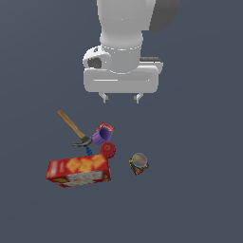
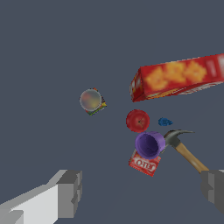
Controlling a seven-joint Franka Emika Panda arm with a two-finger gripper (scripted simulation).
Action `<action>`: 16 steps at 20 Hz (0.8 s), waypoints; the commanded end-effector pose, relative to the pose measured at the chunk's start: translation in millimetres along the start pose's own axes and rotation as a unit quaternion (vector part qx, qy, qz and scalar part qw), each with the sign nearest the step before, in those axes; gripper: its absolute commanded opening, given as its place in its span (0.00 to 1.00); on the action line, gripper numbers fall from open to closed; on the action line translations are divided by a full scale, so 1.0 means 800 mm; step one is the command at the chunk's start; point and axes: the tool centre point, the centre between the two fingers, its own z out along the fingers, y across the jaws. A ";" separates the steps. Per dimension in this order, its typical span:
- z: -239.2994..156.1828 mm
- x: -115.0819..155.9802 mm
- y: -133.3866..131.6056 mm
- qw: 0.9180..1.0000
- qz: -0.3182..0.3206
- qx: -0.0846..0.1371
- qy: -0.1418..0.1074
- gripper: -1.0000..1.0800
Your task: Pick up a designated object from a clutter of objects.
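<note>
The designated object, a small multicoloured cube with a round see-through thing on top, stands apart from the rest of the clutter, on the exterior view's right. The wrist view shows the cube [image 2: 92,100] too. My gripper [image 1: 121,98] hangs high above the floor, open, with nothing between its fingers [image 2: 70,192]. It is well apart from the cube. The clutter holds a wooden-handled hammer [image 1: 72,127], a purple cup [image 1: 101,137], a small red round thing [image 1: 108,150], a big red cracker box [image 1: 79,170], a small red packet [image 1: 106,127] and a blue piece [image 1: 89,150].
The grey floor [image 1: 199,190] surrounds everything. The cracker box [image 2: 179,78] stands on its long narrow side. The cup [image 2: 149,145] lies tipped on the packet [image 2: 144,163], next to the hammer head [image 2: 175,136].
</note>
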 end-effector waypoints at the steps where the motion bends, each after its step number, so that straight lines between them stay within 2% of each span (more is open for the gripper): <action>1: 0.000 0.000 0.000 1.000 0.000 0.000 0.000 0.96; 10: 0.010 -0.010 -0.001 1.000 0.002 -0.004 -0.021 0.96; 16: 0.012 -0.007 -0.002 1.000 -0.001 -0.004 -0.021 0.96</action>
